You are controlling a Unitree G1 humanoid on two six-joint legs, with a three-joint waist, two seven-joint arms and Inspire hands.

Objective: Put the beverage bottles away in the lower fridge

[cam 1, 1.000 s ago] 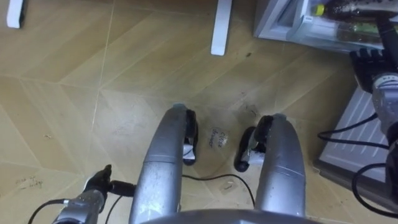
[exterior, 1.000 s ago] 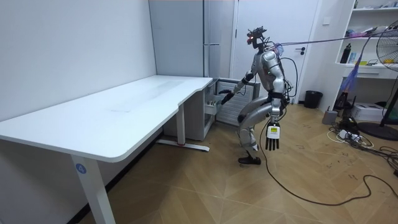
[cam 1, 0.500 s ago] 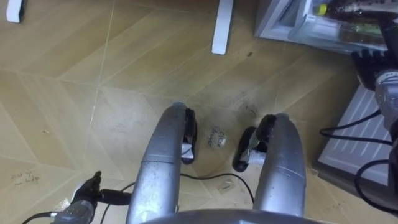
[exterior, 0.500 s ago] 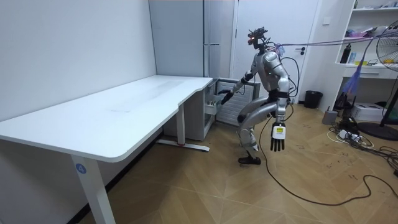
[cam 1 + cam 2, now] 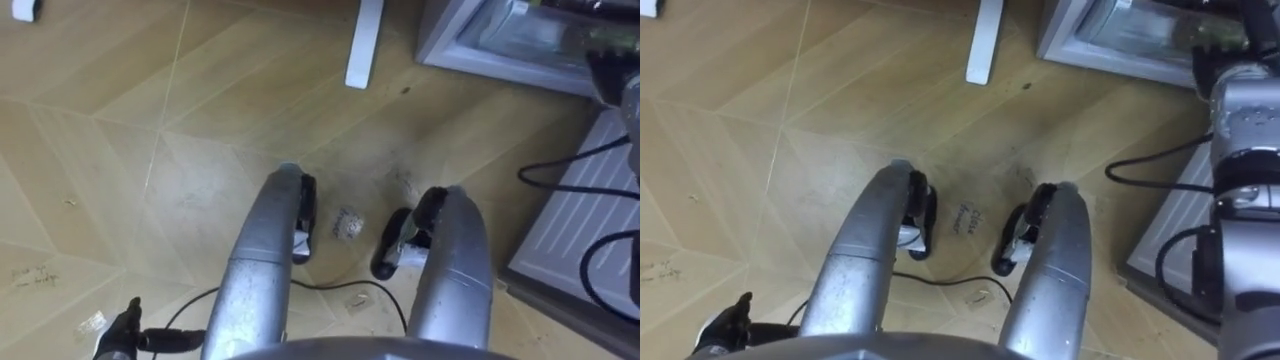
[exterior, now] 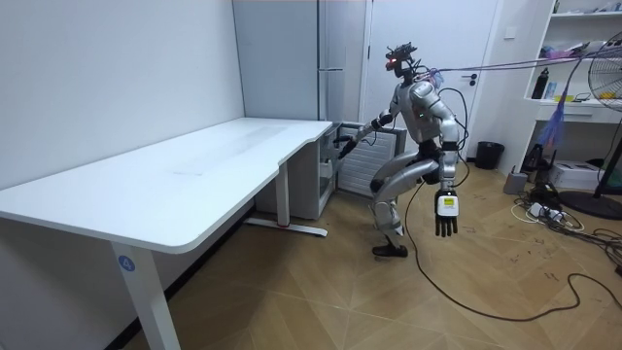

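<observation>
A humanoid robot stands on a wooden floor (image 5: 150,150) with its knees bent, facing a tall grey fridge (image 6: 292,58) whose lower compartment (image 5: 480,50) is open. A long white table (image 6: 194,170) runs along the wall just beside the fridge, and one white table foot (image 5: 365,45) shows on the floor near the compartment.

The right robot hand (image 6: 343,146) is stretched forward at the compartment's opening. It is blurred in the head views, but its fingers are straight and released, and it carries nothing. The left robot hand (image 6: 446,216) hangs at the robot's side, well away from the fridge, its fingers straight and released and nothing in it.

Inside the compartment lie blurred pale and greenish shapes; the drinks cannot be told apart among them. A pale ribbed panel (image 5: 575,235) stands to the right of the robot's feet, below the compartment.
</observation>
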